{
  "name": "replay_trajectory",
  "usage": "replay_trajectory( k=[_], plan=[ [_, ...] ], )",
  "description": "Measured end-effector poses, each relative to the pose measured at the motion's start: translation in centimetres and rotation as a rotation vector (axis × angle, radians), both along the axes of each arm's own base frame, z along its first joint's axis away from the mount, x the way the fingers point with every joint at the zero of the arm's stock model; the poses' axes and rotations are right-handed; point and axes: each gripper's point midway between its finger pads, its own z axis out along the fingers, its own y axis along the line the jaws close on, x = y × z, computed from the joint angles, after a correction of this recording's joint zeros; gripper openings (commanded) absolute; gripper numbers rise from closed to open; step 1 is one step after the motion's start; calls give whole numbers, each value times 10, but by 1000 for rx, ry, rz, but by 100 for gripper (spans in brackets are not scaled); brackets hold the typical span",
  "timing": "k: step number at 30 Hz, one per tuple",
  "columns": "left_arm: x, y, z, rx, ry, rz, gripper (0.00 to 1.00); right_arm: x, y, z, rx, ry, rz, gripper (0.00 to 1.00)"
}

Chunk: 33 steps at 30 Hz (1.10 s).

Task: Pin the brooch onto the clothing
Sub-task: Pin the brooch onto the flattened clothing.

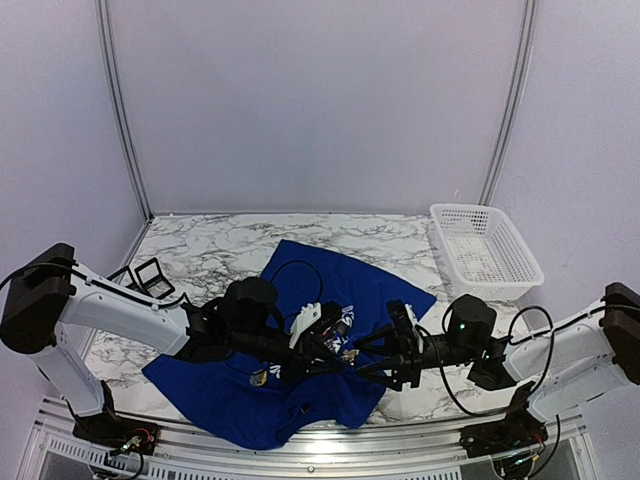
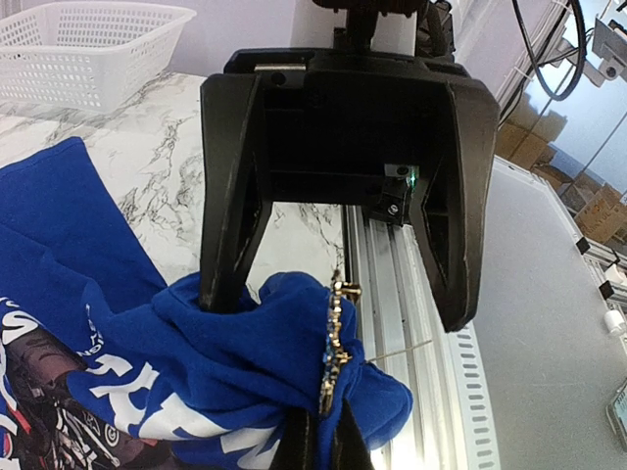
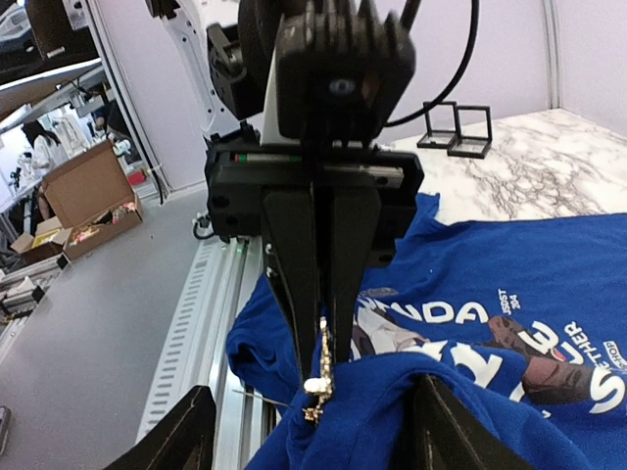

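Between your two grippers, near the front edge of the marble table (image 1: 220, 250), a fold of the blue T-shirt (image 1: 340, 275) is raised into a ridge. The rest of the shirt lies spread across the middle of the table, with its white chest lettering just behind the fold.

Your left gripper (image 3: 321, 333) has its fingers pressed together with no gap. They pinch the brooch (image 2: 335, 343), which stands on edge along the crest of the fold. From the left wrist view, the brooch rises straight out of your fingertips, with blue cloth bunched on both sides of it. Its pin (image 2: 402, 351) sticks out sideways over the metal rail.

Your right gripper (image 3: 312, 431) faces the left one head on, with its jaws spread wide. The fold and the brooch sit between its two fingers, and neither finger touches the brooch. One finger (image 2: 230, 245) comes down right at the cloth, but you cannot tell whether it touches.

A white basket (image 1: 485, 250) sits at the far right of the table, just clear of the shirt.
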Motion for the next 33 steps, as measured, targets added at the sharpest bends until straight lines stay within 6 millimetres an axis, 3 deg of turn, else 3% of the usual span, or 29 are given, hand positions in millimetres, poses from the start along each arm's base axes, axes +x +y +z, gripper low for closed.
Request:
replay_trajectory(
  k=[4,8,16,17,18,33],
  plan=[
    [0,0,0,0,4,1,0,1,0,-12,-44,-63,-16,72],
    [-1,0,0,0,8,-1,0,4,-1,-21,-81,-121,-30,71],
    [-2,0,1,-1,14,-6,0,3,5,-29,-128,-193,-35,63],
    [-2,0,1,-1,14,-6,0,7,8,-27,-127,-195,-41,55],
    [-2,0,1,-1,14,-6,0,7,8,-27,-127,-195,-41,54],
    [-1,1,2,-5,11,-2,0,9,14,-26,-89,-86,-21,34]
  ],
)
